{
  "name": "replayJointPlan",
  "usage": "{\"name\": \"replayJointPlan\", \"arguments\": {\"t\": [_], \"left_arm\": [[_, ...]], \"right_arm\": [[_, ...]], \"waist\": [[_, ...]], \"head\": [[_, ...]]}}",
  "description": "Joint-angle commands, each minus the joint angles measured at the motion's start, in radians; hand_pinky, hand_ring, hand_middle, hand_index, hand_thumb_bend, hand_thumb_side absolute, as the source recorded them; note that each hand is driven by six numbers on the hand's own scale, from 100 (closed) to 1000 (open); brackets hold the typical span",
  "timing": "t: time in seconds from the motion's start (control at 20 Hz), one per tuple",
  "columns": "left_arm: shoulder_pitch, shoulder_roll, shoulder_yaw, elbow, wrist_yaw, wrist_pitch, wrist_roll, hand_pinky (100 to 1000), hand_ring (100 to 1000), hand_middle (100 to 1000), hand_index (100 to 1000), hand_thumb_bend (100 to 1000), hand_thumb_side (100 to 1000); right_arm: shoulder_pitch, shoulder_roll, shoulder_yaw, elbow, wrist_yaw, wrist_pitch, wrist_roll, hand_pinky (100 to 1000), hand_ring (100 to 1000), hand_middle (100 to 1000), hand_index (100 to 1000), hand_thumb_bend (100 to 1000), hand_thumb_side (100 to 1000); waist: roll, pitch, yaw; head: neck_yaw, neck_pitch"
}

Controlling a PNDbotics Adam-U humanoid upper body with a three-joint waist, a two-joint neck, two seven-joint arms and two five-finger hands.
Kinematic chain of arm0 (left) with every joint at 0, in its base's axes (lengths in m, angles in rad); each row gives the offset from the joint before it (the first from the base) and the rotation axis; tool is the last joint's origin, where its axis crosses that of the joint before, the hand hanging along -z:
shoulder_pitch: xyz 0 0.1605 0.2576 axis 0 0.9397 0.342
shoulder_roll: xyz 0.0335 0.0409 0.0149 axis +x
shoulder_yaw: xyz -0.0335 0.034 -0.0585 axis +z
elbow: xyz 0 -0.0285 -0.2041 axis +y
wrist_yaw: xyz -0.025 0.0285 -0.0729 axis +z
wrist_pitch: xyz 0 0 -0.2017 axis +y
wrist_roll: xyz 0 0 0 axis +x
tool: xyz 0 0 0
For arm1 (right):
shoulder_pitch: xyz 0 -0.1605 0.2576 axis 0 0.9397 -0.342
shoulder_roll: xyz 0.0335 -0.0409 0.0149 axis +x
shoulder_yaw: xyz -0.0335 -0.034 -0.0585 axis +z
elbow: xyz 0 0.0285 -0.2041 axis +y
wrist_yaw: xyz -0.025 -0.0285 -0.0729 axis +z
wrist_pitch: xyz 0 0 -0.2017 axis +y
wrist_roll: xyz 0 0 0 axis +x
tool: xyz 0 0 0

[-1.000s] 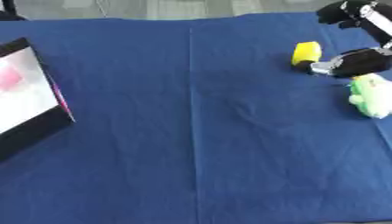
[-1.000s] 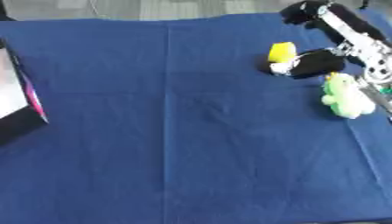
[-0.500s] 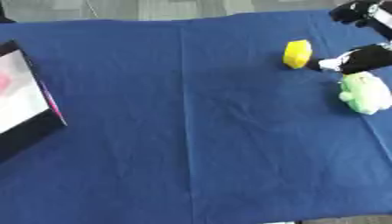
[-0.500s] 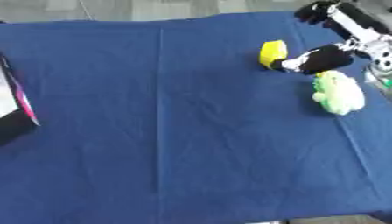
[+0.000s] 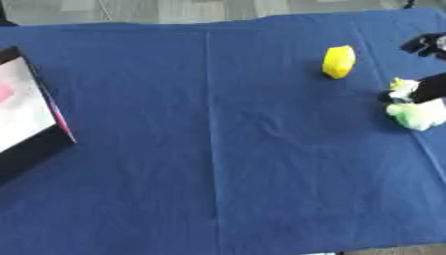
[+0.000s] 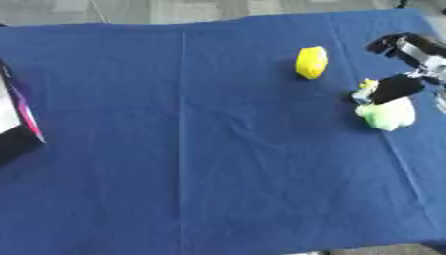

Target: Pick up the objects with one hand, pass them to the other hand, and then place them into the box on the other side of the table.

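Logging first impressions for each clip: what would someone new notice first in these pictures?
Probably the deep blue cloth spread over the whole table. Next, the bright yellow block lying alone toward the far right, and just right of it the robot's black right hand at the pale green soft toy by the table's right edge. At the left edge sits an open box with a white inside and a pink rim.

Right hand (image 6: 407, 69) moves open above the green toy (image 6: 387, 114); yellow object (image 6: 310, 62) lies apart on the blue cloth (image 6: 200, 144)
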Motion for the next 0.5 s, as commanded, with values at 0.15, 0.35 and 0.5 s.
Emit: {"name": "replayJointPlan", "arguments": {"t": [0.15,0.35,0.5], "left_arm": [[0.011,-0.043,0.03,-0.025,0.067,-0.026,0.083,894,721,749,810,120,905],[0.025,-0.06,0.03,-0.024,0.082,-0.033,0.104,895,721,749,810,123,911],[0.032,-0.063,0.03,-0.022,0.083,-0.032,0.106,896,722,749,810,123,916]], "right_arm": [[0.006,-0.036,-0.037,0.031,0.041,-0.021,0.037,924,885,845,877,647,262],[0.013,-0.038,-0.051,0.067,0.055,-0.025,0.046,925,885,848,881,652,265],[0.015,-0.04,-0.057,0.085,0.063,-0.025,0.051,925,885,852,884,658,269]], "waist": [[-0.008,-0.002,0.0],[-0.007,0.0,-0.001],[-0.005,0.001,-0.001]], "head": [[-0.003,-0.02],[-0.01,-0.023],[-0.014,-0.025]]}}
